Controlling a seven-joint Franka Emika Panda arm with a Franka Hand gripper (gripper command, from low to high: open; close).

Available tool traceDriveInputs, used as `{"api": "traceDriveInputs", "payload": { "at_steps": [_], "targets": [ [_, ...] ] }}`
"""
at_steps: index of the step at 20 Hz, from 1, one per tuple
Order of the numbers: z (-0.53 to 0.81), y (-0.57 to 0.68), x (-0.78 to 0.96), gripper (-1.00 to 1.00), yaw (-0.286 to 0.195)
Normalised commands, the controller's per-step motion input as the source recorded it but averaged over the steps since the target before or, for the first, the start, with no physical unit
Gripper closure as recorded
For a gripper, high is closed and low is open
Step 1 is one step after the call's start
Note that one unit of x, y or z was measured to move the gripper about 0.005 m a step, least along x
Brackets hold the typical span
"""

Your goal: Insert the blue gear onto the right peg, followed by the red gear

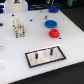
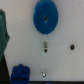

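Exterior view: the blue gear point(image 1: 50, 23) lies flat on the white table point(image 1: 20, 50). The red gear point(image 1: 54, 33) sits just beside it, on the near side, and we cannot tell if the rims touch. Both gears are well apart from the grey black-edged plate point(image 1: 45, 56) at the front. The plate carries two dark upright pins. The right peg point(image 1: 50, 50) is bare, and so is the other pin point(image 1: 36, 57).

The gripper point(image 1: 19, 28) is above the blue gear, mostly out of the exterior view at the top edge. We cannot tell whether its fingers are spread or closed. We see nothing between them.

A blue object point(image 1: 53, 8) sits at the far edge, too blurred to identify.

Wrist view: only the blue gear point(image 2: 45, 17) shows clearly, toothed rim and dark hub hole, lying flat on white. There is no red gear or plate in this view. We also see a small dark spot point(image 2: 72, 47), two small grey marks, and a blue blocky thing point(image 2: 21, 73), all unclear. Only one green finger is visible here, at the left edge, so this view does not settle the grip either.
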Motion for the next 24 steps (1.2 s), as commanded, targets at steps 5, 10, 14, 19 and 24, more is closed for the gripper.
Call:
{"api": "traceDriveInputs", "payload": {
  "at_steps": [5, 10, 14, 19, 24],
  "targets": [
    [-0.65, 0.11, -0.40, -1.00, 0.000],
    [-0.65, 0.00, -0.36, -1.00, 0.000],
    [-0.61, 0.00, -0.25, -1.00, 0.000],
    [-0.51, 0.01, -0.16, -1.00, 0.000],
    [-0.32, 0.03, -0.18, 1.00, 0.000]
  ]
}}
